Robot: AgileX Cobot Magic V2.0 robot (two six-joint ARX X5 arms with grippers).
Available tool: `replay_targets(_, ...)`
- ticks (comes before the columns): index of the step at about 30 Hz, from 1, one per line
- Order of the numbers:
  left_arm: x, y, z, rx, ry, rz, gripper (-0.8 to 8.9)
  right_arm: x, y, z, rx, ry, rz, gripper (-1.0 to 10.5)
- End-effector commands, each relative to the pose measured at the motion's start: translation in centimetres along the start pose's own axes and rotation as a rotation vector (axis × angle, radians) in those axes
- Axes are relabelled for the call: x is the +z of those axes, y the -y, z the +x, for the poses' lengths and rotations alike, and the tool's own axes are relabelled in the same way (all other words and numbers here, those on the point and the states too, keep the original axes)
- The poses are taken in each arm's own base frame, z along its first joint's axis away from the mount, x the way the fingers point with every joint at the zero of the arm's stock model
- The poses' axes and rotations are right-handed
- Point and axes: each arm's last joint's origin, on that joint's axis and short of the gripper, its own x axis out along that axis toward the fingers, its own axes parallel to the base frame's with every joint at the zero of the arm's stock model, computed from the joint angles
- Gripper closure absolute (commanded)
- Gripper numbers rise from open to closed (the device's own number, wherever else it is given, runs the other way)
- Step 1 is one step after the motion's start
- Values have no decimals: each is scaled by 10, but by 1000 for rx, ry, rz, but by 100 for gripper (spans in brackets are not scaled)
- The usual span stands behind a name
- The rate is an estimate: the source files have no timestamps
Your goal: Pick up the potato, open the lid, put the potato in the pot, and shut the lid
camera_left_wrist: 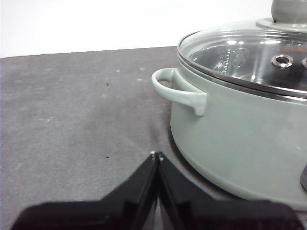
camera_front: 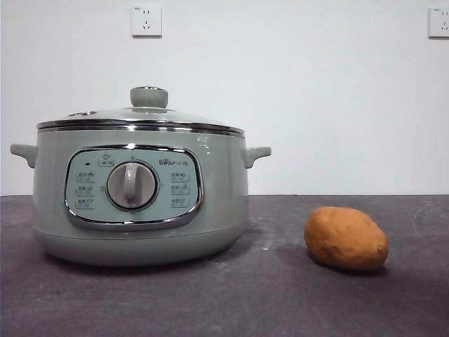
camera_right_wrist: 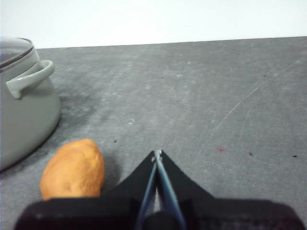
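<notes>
The orange-brown potato (camera_front: 346, 239) lies on the dark table to the right of the pale green pot (camera_front: 140, 196). The glass lid (camera_front: 140, 119) with its green knob (camera_front: 149, 97) sits closed on the pot. In the left wrist view my left gripper (camera_left_wrist: 157, 155) is shut and empty, low over the table beside the pot (camera_left_wrist: 240, 139) and its side handle (camera_left_wrist: 180, 88). My right gripper (camera_right_wrist: 157, 153) is shut and empty, with the potato (camera_right_wrist: 74, 170) close beside it and the pot (camera_right_wrist: 24, 110) beyond. Neither arm shows in the front view.
The dark grey table (camera_front: 245, 295) runs back to a white wall with two sockets (camera_front: 146, 21). The pot's control panel and dial (camera_front: 132, 185) face the front camera.
</notes>
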Motion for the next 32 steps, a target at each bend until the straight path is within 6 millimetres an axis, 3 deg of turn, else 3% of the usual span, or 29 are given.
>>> replay_targets(1,-4,0,1,-7,-11,-60,817,-5,0,2,4,-9,138,946)
replay_targets(8,-4,3,1,-95,-25,-428,817,-5,0,2,-2,-8,448,946)
replay_targets(15,-1,3,1,-112,-3,-457,817,-4,0,1,0,-9,450,950)
replay_targets(20,12,4,-3,-144,41,-450,820,3,0,-1,-6,-33,450,957)
replay_targets(25,37,4,-15,-140,38,-441,820,23,-2,-4,-11,-57,441,957)
replay_targets(32,82,4,-24,-150,56,-378,820,71,-5,-2,-7,-58,318,956)
